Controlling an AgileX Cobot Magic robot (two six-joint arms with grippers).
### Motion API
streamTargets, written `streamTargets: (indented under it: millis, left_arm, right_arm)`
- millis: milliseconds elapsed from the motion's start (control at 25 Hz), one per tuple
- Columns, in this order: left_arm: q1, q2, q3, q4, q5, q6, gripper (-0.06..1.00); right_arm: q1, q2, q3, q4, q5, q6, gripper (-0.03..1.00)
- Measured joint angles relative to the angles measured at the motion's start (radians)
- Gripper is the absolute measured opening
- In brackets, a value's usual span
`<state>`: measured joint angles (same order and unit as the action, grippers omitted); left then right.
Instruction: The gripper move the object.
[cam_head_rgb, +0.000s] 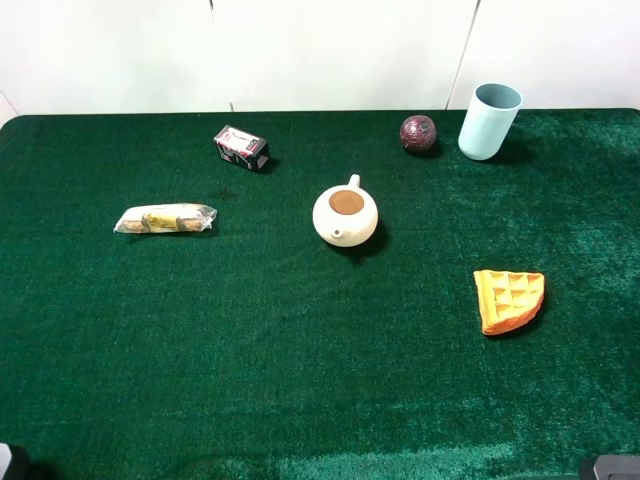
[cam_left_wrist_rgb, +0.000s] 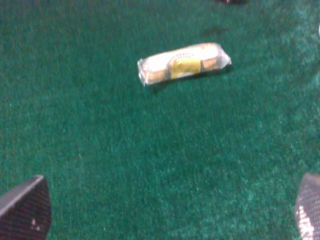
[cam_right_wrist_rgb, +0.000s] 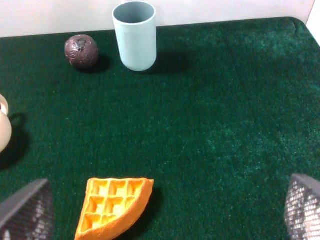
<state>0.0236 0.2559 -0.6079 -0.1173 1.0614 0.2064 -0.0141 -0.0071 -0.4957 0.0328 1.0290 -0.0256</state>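
Well, object (cam_head_rgb: 241, 148) on green felt (cam_head_rgb: 300, 380), white wall (cam_head_rgb: 340, 50)

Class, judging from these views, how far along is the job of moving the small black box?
Done: nothing; the black box lies untouched near the far edge of the table. In hand: nothing; the left gripper, open, faces the snack bar, the right gripper, open, the waffle. Left: reach, grasp and move the box.

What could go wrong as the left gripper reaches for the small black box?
The snack bar lies roughly between the open left gripper and the box, so a low approach may drag it. The box sits askew, so a misaligned grip could shove it instead of holding it.
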Motion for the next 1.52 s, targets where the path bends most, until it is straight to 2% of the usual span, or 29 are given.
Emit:
streamTargets:
  millis: [840, 1520]
  left_arm:
    - [0.000, 0.686, -0.294, 0.000, -0.024, 0.000, 0.99]
    - [0.000, 0.979, -0.470, -0.008, -0.026, -0.001, 0.99]
  right_arm:
    - [0.000, 0.000, 0.000, 0.000, 0.000, 0.000, 0.69]
    - [0.000, 0.000, 0.000, 0.000, -0.001, 0.000, 0.69]
